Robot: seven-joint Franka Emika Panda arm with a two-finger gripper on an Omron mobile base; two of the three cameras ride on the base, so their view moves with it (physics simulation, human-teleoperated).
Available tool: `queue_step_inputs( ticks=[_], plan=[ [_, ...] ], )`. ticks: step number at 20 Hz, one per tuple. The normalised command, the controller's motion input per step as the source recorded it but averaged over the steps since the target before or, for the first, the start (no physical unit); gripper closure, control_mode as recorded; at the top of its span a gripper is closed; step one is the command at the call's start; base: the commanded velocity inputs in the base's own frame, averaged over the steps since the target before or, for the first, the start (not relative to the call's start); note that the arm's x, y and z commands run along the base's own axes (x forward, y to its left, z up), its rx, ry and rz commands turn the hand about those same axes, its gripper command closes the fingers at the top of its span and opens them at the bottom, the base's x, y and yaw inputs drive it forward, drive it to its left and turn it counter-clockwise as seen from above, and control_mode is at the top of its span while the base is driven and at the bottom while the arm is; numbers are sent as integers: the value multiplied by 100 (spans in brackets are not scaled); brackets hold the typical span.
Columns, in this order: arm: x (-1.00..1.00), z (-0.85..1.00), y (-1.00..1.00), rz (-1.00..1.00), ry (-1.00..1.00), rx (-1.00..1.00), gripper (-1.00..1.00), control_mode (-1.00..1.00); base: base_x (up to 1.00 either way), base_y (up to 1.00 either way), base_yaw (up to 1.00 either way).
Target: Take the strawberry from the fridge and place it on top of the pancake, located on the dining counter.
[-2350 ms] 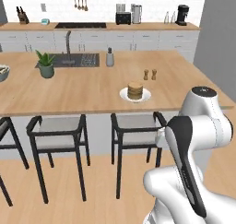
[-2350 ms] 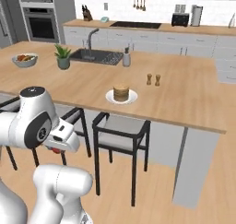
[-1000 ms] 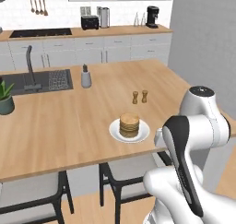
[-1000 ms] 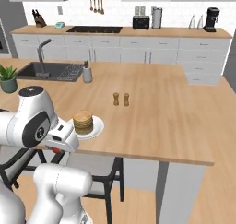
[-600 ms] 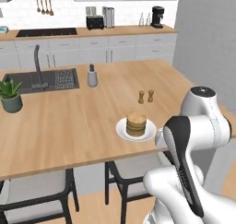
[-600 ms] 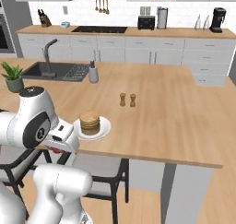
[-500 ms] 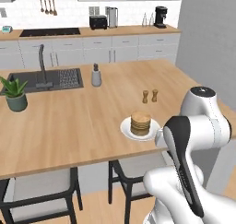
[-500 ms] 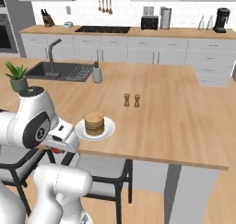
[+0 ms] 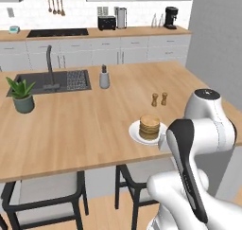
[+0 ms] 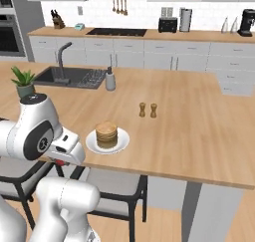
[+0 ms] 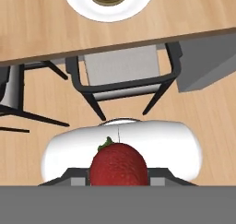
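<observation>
Higher than the dining counter (image 9: 71, 129) edge, short of the pancake (image 9: 150, 126): gripper (image 11: 119, 179) closed around the strawberry (image 11: 119, 165), above a stool (image 11: 123, 73).

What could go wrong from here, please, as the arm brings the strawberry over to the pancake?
The strawberry sits in the claw higher than the dining counter edge, so lowering it too soon could knock the edge or the stool beneath. The pancake stack is small and its plate lies near the edge; a round berry may roll off it.
</observation>
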Motion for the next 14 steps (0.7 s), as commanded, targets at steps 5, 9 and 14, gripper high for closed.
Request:
queue_step_inputs(
  ticks=[5,9,14],
  plan=[
    [0,0,0,0,0,0,100,100,47,-25,1],
    [75,33,-23,-6,2,0,100,-100,0,0,0],
    [100,72,-13,-2,0,0,100,-100,0,0,0]
  ],
)
